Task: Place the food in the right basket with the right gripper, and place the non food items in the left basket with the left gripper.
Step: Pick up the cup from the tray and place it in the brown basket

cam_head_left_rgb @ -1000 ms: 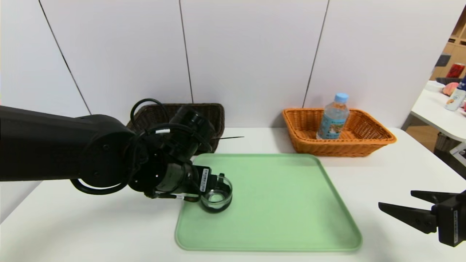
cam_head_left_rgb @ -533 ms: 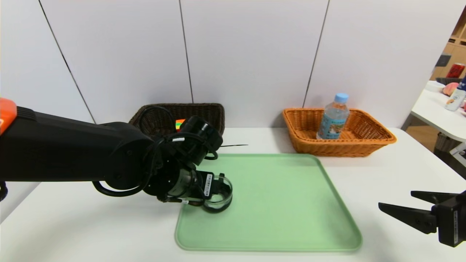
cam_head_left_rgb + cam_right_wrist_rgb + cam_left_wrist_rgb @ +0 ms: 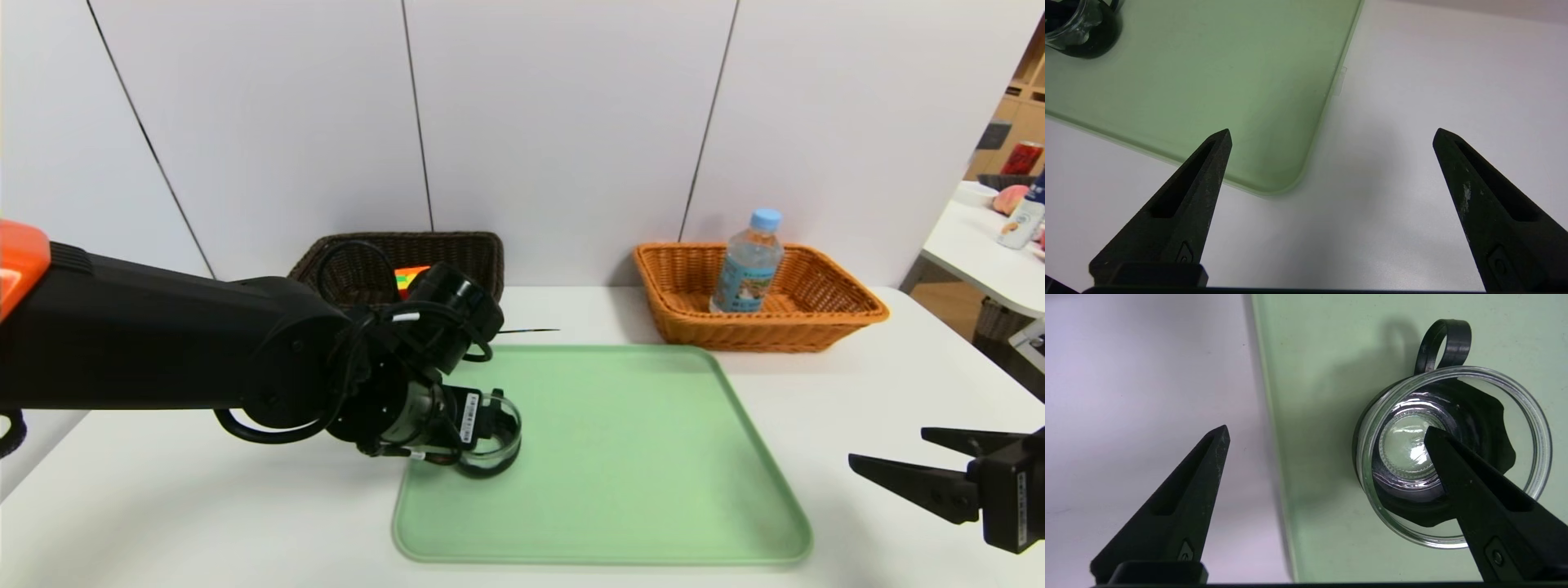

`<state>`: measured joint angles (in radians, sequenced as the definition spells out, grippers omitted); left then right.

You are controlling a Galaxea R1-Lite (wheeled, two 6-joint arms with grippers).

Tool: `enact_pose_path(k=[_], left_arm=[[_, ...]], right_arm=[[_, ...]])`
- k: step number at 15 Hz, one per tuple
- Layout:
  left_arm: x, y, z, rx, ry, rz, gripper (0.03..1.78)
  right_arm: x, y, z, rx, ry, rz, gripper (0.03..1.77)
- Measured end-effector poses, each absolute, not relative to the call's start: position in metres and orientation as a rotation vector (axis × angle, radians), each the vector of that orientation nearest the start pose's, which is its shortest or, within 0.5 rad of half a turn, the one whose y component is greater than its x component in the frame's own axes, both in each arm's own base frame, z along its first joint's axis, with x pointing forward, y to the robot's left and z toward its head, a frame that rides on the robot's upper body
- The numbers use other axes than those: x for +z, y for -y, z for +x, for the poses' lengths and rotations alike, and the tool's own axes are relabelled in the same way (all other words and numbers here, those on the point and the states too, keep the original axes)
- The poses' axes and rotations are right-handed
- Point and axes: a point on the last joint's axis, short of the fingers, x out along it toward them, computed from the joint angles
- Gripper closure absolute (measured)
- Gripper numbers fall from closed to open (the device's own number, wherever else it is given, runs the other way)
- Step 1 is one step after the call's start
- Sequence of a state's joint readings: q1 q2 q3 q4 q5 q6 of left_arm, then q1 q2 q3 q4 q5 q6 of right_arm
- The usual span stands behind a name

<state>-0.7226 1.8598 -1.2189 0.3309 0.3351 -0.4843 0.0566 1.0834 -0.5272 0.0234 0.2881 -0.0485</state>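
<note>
A clear glass cup (image 3: 490,445) in a black holder with a ring handle stands near the left edge of the green tray (image 3: 620,465). My left gripper (image 3: 1326,430) hangs open at its rim. One finger reaches down into the cup (image 3: 1408,451), the other over the white table beyond the tray edge (image 3: 1267,416). A water bottle (image 3: 747,261) stands upright in the orange right basket (image 3: 824,314). A colourful cube (image 3: 408,276) lies in the dark brown left basket (image 3: 482,253). My right gripper (image 3: 914,467) rests open and empty at the front right.
My left arm (image 3: 204,359) crosses the front left of the table and hides part of the brown basket. In the right wrist view the gripper (image 3: 1332,131) hovers over bare white table beside the tray's corner (image 3: 1274,179). A second table (image 3: 988,245) stands far right.
My left arm has shifted slightly to the right, uncovering the cube in the brown basket. The cup and the right arm have not moved; both grippers stay open.
</note>
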Motion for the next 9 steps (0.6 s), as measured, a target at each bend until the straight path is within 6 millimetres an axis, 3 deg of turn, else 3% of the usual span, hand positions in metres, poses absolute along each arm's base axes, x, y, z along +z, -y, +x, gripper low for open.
enact_pose_path(k=[4,7,9], left_arm=[[0.1599,0.2133,0.2489,-0.152,-0.895,0.052,0.73],[0.1603,0.2148,0.2478,-0.158,-0.894,0.054,1.04],[0.1618,0.2159,0.2477,-0.163,-0.887,0.052,1.71]], right_arm=[[0.1818,-0.0138,0.1323,0.347,-0.568,0.021,0.1],[0.1821,-0.0139,0.1324,0.349,-0.567,0.021,0.1],[0.1831,-0.0139,0.1326,0.348,-0.563,0.02,0.1]])
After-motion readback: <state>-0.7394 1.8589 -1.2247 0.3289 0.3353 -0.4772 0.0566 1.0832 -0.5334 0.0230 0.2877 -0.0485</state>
